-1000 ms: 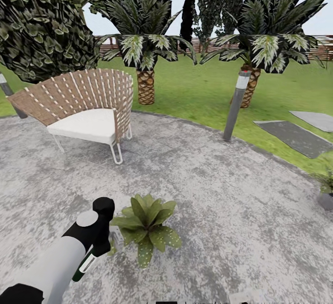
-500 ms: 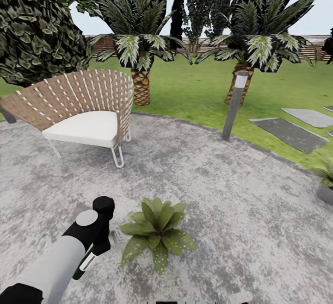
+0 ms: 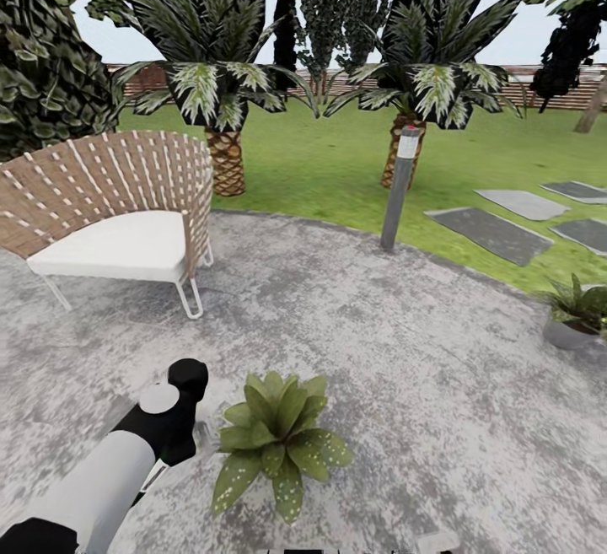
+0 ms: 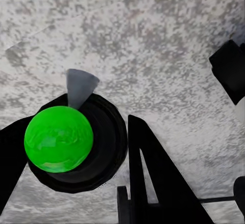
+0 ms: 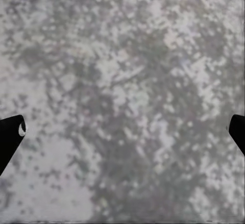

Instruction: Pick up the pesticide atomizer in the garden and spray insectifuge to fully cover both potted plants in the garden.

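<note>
Atomizer (image 4: 66, 142) sat clamped between the left gripper's (image 4: 76, 147) fingers, just beside the near plant (image 3: 278, 440) on the patio (image 3: 405, 352). Right gripper (image 5: 122, 132) hung wide apart over paving. Second plant (image 3: 577, 314) stood far right.

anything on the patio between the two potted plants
No, in the head view only bare speckled paving lies between the near potted plant and the far potted plant.

The speckled grey patio (image 3: 405, 352) carries a wicker chair (image 3: 118, 217) and two potted plants (image 3: 278, 440) (image 3: 577, 314).
</note>
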Tool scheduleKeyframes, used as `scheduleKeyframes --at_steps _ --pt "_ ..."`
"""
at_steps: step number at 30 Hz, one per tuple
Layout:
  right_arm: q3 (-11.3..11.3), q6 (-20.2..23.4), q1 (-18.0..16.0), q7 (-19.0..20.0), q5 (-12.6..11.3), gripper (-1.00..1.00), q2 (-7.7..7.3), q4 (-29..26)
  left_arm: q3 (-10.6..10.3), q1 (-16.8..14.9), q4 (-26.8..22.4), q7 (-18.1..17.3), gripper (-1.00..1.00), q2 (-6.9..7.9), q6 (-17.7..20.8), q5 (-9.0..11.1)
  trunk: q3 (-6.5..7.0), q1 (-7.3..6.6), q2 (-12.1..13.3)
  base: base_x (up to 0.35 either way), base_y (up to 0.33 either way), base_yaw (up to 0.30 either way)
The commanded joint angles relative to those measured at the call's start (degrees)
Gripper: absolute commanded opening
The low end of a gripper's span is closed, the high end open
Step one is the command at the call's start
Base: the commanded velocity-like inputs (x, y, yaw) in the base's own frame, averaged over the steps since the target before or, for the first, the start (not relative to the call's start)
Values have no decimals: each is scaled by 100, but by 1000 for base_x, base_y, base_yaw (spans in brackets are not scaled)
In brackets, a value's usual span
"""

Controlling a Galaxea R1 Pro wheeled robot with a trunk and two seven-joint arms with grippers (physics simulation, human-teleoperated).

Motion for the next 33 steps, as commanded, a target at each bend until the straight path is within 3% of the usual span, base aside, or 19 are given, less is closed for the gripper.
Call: scheduleKeyframes --at_steps 1,9,14,15,17,22,33 --pt "46 -10 -4 -36 -2 100 1 6 -21 -4 -8 -53 -100 8 61 -34 -5 -1 -2 0 0 -300" --pt "15 -10 -4 -44 -6 100 -9 -5 -17 -15 -8 -53 -100 19 69 -35 -5 -1 -2 0 0 -209" --pt "-21 -17 -4 -53 -20 100 -131 -23 -22 6 -8 -53 -100 2 61 -35 -5 -1 -2 0 0 -5" --pt "-204 -36 -4 -47 -142 100 -272 -300 -19 23 -8 -53 -100 13 61 -35 -5 -1 -2 0 0 0" --pt "-472 -36 -4 -45 -334 100 -319 -838 -23 36 -8 -53 -100 -1 59 -28 -5 -1 -2 0 0 0" --pt "-466 -36 -4 -47 -336 100 -324 -932 -26 33 -8 -53 -100 -8 61 -30 -5 -1 -2 -28 176 -88" --pt "-470 -36 -4 -54 -336 100 -324 -931 -18 -8 -8 -53 -100 -16 61 -12 -5 -1 -2 -48 310 -289"
